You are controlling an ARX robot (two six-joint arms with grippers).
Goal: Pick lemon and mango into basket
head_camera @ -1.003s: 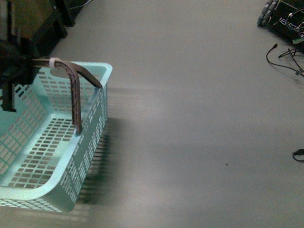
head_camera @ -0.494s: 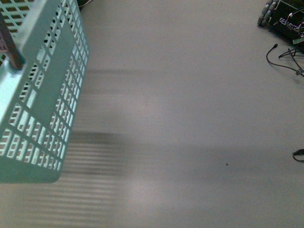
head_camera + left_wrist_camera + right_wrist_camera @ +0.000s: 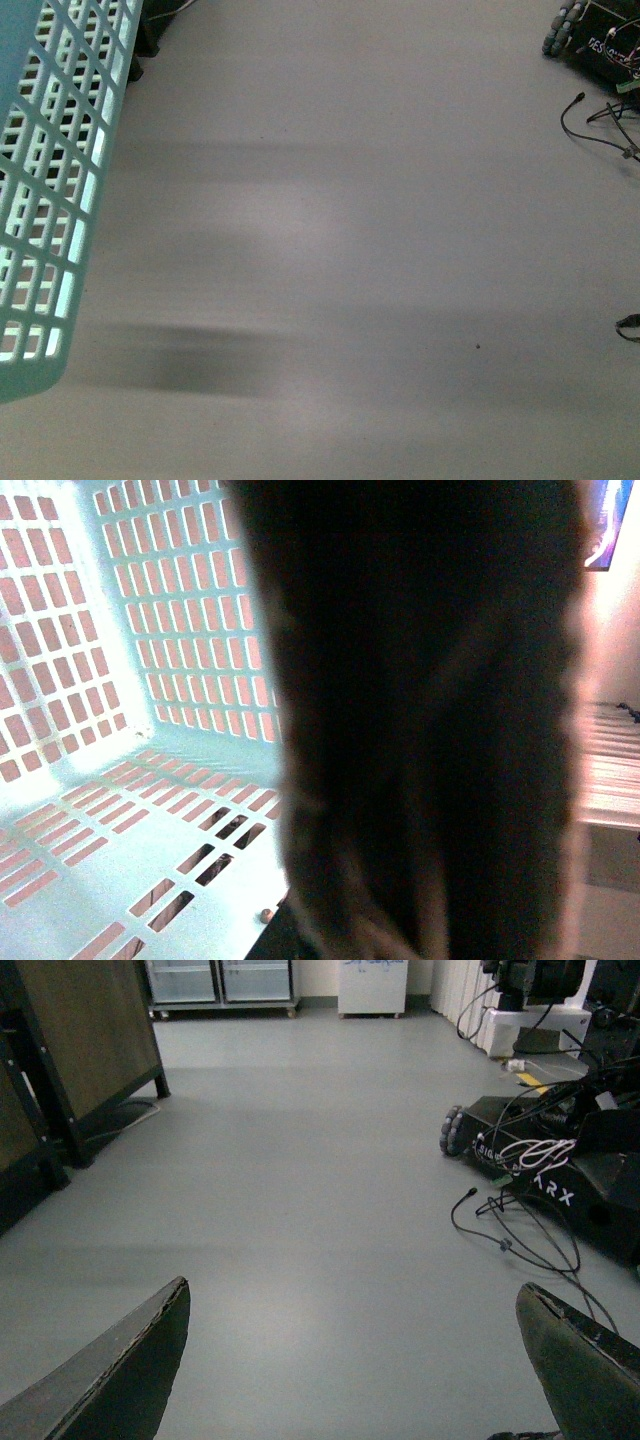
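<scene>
Looming left, a slotted basket [image 3: 30, 370] (teal plastic).

The floor [image 3: 380, 250] is smooth, grey and slightly shiny. In the front view a thin black cable [image 3: 590, 125] lies on it at the far right, near a black wheeled machine [image 3: 595, 35]. A small dark speck [image 3: 477, 347] is closer, and a blurred shadow lies at the lower left. In the right wrist view more cables [image 3: 520, 1240] curl beside this machine. A dark panel on black legs [image 3: 80, 1060] stands at the other side, and a white cabinet [image 3: 372, 985] stands far behind.
</scene>
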